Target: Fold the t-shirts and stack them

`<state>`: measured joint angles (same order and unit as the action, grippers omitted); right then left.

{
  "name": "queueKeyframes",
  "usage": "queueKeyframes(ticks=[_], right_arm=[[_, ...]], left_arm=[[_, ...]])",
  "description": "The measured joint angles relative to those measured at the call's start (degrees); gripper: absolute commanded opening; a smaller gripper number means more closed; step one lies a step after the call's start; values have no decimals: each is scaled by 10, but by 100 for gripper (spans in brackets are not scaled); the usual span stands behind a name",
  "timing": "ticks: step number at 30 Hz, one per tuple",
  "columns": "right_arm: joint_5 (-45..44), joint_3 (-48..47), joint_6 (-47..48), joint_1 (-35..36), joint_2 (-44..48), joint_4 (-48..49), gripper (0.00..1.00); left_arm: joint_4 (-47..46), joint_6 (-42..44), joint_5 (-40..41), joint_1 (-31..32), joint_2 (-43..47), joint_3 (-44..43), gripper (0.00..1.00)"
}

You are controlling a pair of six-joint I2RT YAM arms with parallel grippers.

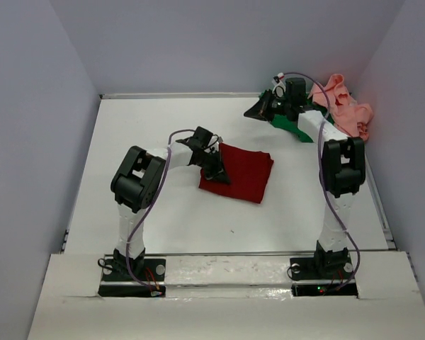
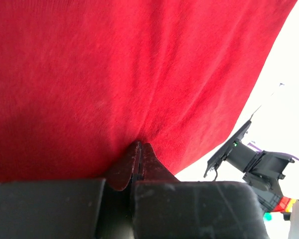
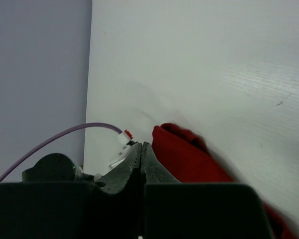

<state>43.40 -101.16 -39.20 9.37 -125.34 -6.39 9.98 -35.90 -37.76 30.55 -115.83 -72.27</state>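
Left gripper (image 2: 140, 150) has its fingers pressed together, tips against the red shirt (image 1: 241, 173); we cannot tell whether any cloth is nipped between them. That shirt lies folded near the middle of the tabletop (image 1: 163, 127), and in the left wrist view it fills nearly the whole picture, so we see none of its edges but two. Right gripper (image 3: 141, 149) is also closed, with nothing visible between its fingers, and sits at the far right of the tabletop over the green shirt (image 1: 292, 127). We make out only a strip of that shirt; the right arm (image 1: 343, 166) covers the rest, and a dark patch beside it is unclear. The pink shirt (image 1: 343, 106) lies bunched in the far right corner. The tabletop is white and matte, enclosed by plain pale grey walls (image 1: 28, 106).
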Motion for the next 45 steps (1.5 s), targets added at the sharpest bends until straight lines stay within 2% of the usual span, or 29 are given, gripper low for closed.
queueKeyframes(ticks=[4,9,15,20,28,37,45], right_arm=[[-8,65,11,0,113,-45,0],[-4,193,13,0,238,-86,0],[16,339,8,4,292,-150,0],[37,404,2,21,293,-178,0],[66,436,-27,50,287,-140,0],[85,455,-53,128,197,-74,0],[84,456,-31,132,158,-46,0]], left_arm=[[24,11,9,0,-7,-40,0],[60,23,17,-7,-8,-112,0],[91,33,18,-24,-17,-203,0],[99,45,16,-47,-33,-234,0],[116,61,10,-71,-79,-234,0],[120,70,3,-73,-89,-233,0],[117,70,3,-74,-89,-229,0]])
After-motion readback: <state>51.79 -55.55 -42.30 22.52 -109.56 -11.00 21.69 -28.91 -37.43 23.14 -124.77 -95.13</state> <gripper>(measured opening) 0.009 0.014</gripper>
